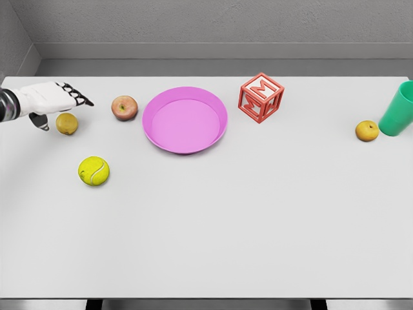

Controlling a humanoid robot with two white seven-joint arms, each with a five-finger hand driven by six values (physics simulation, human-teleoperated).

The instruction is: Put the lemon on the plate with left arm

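Far left on table: small round yellow lemon (66,123), left robot hand (53,100) above, fingers extended, empty.

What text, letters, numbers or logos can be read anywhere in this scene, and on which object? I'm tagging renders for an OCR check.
"M": cut into the faces of the red letter block, seen on its top and front faces.
Tennis ball: only the seam line, no brand legible.
Pink plate, green cup, lemon, apple: no markings visible.
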